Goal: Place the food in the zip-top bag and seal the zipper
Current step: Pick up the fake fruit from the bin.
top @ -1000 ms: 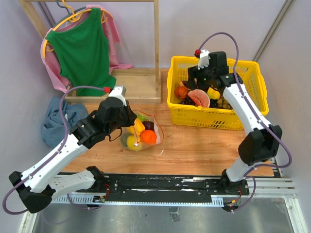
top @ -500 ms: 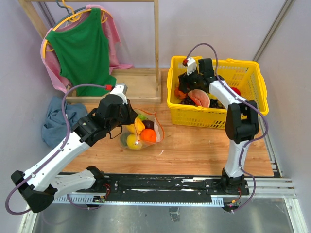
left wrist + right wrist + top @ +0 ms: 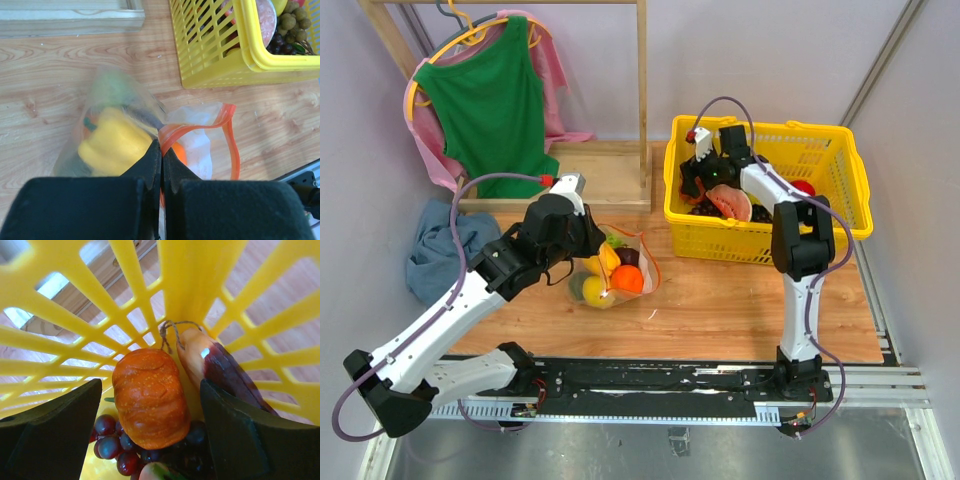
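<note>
The clear zip-top bag lies on the wooden table with yellow, orange, green and dark toy food inside. My left gripper is shut on the bag's orange-red zipper at the mouth edge; a yellow toy pepper shows through the plastic. My right gripper is open, down in the left end of the yellow basket. In the right wrist view its open fingers straddle an orange pumpkin-like toy, with dark grapes below and a tan-and-maroon toy beside it.
A watermelon slice, a red fruit and more toys lie in the basket. A wooden clothes rack with a green top stands at the back left. A blue cloth lies at the left edge.
My right gripper has moved left and down into the basket's left corner, over the orange toy. The left gripper stays clamped on the bag's mouth, barely shifted.
</note>
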`<state>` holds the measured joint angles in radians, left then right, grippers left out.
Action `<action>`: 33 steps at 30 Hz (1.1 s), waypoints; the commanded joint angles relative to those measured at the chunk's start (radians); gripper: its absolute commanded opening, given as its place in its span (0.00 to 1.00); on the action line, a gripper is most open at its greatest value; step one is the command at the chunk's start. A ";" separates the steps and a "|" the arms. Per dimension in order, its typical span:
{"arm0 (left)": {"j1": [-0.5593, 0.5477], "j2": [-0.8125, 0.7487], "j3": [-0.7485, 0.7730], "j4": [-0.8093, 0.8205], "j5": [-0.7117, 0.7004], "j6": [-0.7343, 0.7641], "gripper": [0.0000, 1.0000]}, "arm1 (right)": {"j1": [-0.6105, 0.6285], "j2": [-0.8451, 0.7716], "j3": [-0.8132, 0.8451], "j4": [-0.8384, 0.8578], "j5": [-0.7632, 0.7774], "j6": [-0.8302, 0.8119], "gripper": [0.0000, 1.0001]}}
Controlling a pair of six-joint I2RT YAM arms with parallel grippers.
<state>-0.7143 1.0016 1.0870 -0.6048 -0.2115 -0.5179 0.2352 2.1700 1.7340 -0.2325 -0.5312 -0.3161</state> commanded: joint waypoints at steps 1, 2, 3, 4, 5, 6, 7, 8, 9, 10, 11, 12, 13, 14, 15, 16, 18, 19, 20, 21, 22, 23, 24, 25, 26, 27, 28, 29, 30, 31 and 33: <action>0.006 0.002 -0.003 0.057 0.000 0.015 0.00 | -0.007 0.071 0.044 -0.065 -0.044 -0.063 0.81; 0.006 0.004 -0.005 0.058 0.002 0.014 0.00 | -0.007 0.081 0.057 -0.083 -0.052 -0.067 0.80; 0.006 0.007 -0.007 0.058 0.004 0.012 0.00 | -0.008 0.090 0.071 -0.100 -0.061 -0.071 0.79; 0.006 0.011 -0.007 0.058 0.004 0.012 0.00 | -0.007 0.094 0.079 -0.106 -0.063 -0.072 0.77; 0.006 0.013 -0.007 0.058 0.004 0.010 0.00 | -0.007 0.095 0.081 -0.105 -0.062 -0.073 0.74; 0.006 0.016 -0.006 0.059 0.005 0.009 0.00 | -0.007 0.094 0.082 -0.106 -0.061 -0.073 0.69; 0.006 0.018 -0.004 0.058 0.007 0.009 0.00 | -0.007 0.090 0.082 -0.109 -0.059 -0.071 0.64; 0.006 0.018 -0.003 0.058 0.007 0.007 0.00 | -0.007 0.081 0.080 -0.114 -0.061 -0.072 0.59; 0.006 0.018 -0.003 0.057 0.006 0.007 0.00 | -0.007 0.068 0.072 -0.113 -0.064 -0.072 0.53; 0.006 0.017 -0.002 0.057 0.006 0.006 0.00 | -0.008 0.049 0.054 -0.108 -0.066 -0.072 0.49; 0.006 0.017 -0.001 0.057 0.005 0.006 0.00 | -0.008 0.027 0.038 -0.100 -0.064 -0.072 0.46; 0.006 0.016 -0.001 0.056 0.005 0.005 0.00 | -0.007 0.003 0.021 -0.095 -0.063 -0.072 0.42; 0.006 0.014 -0.001 0.056 0.004 0.004 0.00 | -0.007 -0.022 0.010 -0.090 -0.059 -0.071 0.40; 0.006 0.013 -0.001 0.056 0.006 0.002 0.00 | -0.008 -0.044 0.005 -0.090 -0.055 -0.068 0.38; 0.006 0.010 -0.001 0.056 0.006 0.000 0.00 | -0.007 -0.065 -0.001 -0.092 -0.053 -0.065 0.36; 0.006 0.007 -0.001 0.055 0.006 -0.004 0.00 | -0.008 -0.087 -0.004 -0.096 -0.054 -0.061 0.35; 0.006 0.000 -0.001 0.058 0.007 -0.008 0.00 | -0.007 -0.128 -0.016 -0.099 -0.055 -0.054 0.33; 0.006 -0.004 -0.001 0.059 0.006 -0.010 0.00 | -0.007 -0.148 -0.024 -0.099 -0.053 -0.049 0.32; 0.006 -0.007 -0.002 0.061 0.006 -0.012 0.00 | -0.007 -0.174 -0.030 -0.100 -0.045 -0.042 0.32; 0.006 -0.009 -0.003 0.063 0.007 -0.014 0.00 | -0.007 -0.183 -0.037 -0.100 -0.042 -0.034 0.31; 0.006 -0.009 -0.003 0.063 0.007 -0.015 0.00 | -0.007 -0.221 -0.046 -0.100 -0.037 -0.024 0.31; 0.006 -0.008 -0.002 0.063 0.009 -0.015 0.00 | -0.007 -0.242 -0.055 -0.098 -0.026 -0.008 0.31; 0.006 -0.007 0.000 0.064 0.012 -0.017 0.00 | -0.007 -0.262 -0.064 -0.097 -0.019 0.008 0.32; 0.006 -0.005 0.002 0.065 0.016 -0.017 0.00 | -0.007 -0.284 -0.075 -0.092 -0.012 0.023 0.32; 0.006 -0.003 0.006 0.066 0.020 -0.019 0.00 | -0.007 -0.307 -0.091 -0.083 0.001 0.045 0.33; 0.006 -0.003 0.006 0.070 0.024 -0.020 0.00 | -0.006 -0.329 -0.107 -0.079 0.013 0.064 0.34; 0.006 -0.004 0.003 0.074 0.030 -0.023 0.00 | -0.008 -0.350 -0.122 -0.079 0.026 0.085 0.35; 0.006 -0.005 0.001 0.080 0.038 -0.026 0.00 | -0.005 -0.372 -0.135 -0.081 0.041 0.104 0.35; 0.005 -0.006 -0.001 0.085 0.044 -0.029 0.00 | -0.006 -0.394 -0.157 -0.081 0.057 0.135 0.35; 0.006 -0.005 -0.003 0.090 0.052 -0.033 0.00 | -0.005 -0.419 -0.175 -0.079 0.074 0.158 0.34; 0.006 -0.001 -0.005 0.097 0.066 -0.041 0.00 | -0.003 -0.474 -0.209 -0.069 0.109 0.197 0.31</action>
<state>-0.7143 1.0161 1.0840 -0.5827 -0.1848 -0.5385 0.2352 1.7782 1.5906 -0.3107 -0.5064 -0.2394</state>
